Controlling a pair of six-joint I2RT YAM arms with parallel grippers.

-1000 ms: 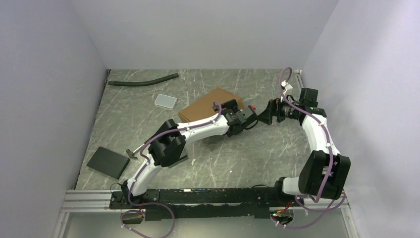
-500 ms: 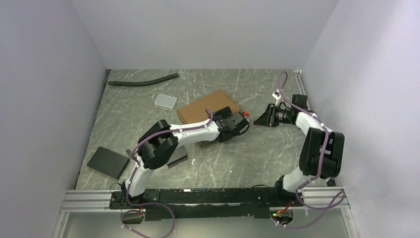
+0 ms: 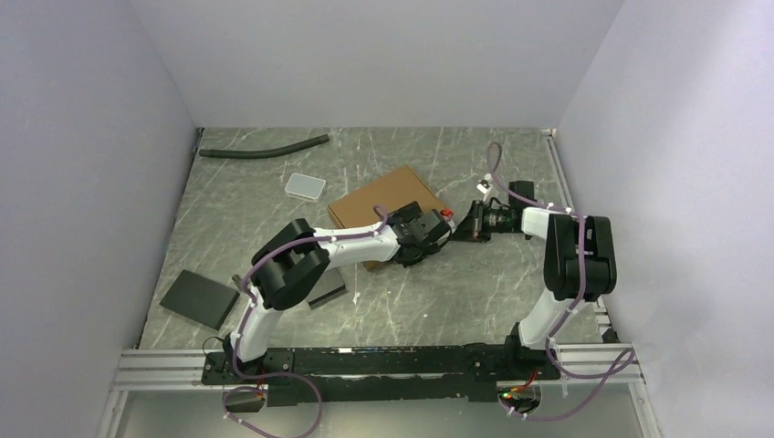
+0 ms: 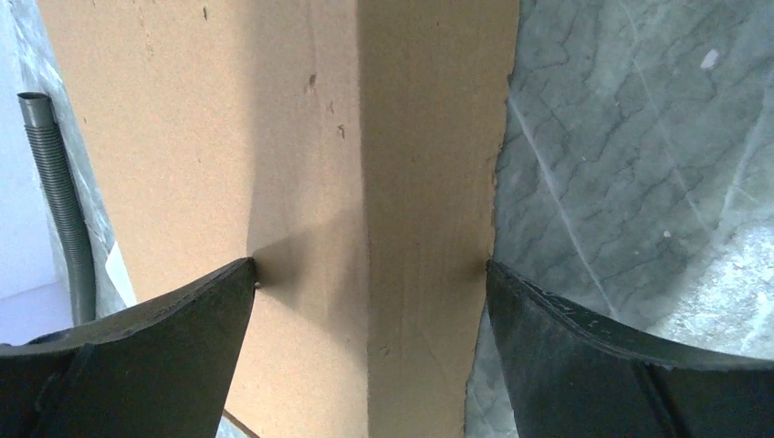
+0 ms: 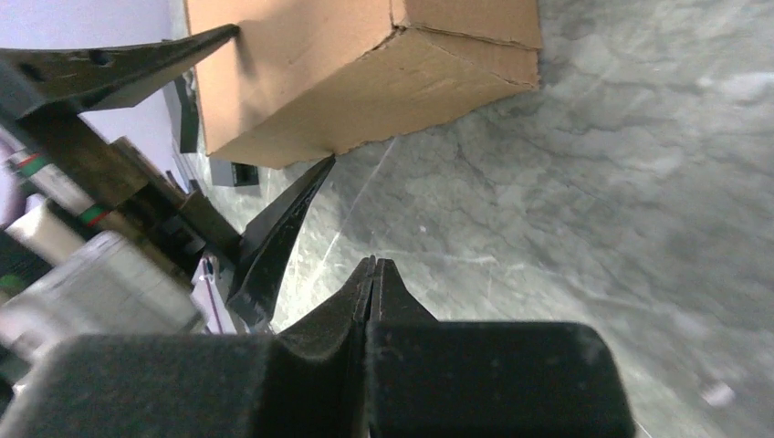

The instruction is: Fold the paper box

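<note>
The paper box (image 3: pixel 379 196) is a shallow brown cardboard box lying closed on the table's far middle. My left gripper (image 3: pixel 438 225) is at its right end, open wide. In the left wrist view its fingers (image 4: pixel 370 269) straddle the box (image 4: pixel 301 137), one tip on the top face and one at the side wall's lower edge. My right gripper (image 3: pixel 468 226) hovers just right of that corner, shut on nothing. The right wrist view shows its shut tips (image 5: pixel 374 261) above bare table, the box (image 5: pixel 365 73) ahead, and the left fingers (image 5: pixel 278 224) spanning the box's edge.
A black corrugated hose (image 3: pixel 265 148) lies at the back left, also in the left wrist view (image 4: pixel 55 182). A small white tray (image 3: pixel 305 186) sits left of the box. A black slab (image 3: pixel 199 298) lies at the near left, another (image 3: pixel 327 292) under the left arm.
My right gripper has shut and moved left toward the box's corner, its arm folding in. The left gripper has come down onto the box's edge, staying open.
</note>
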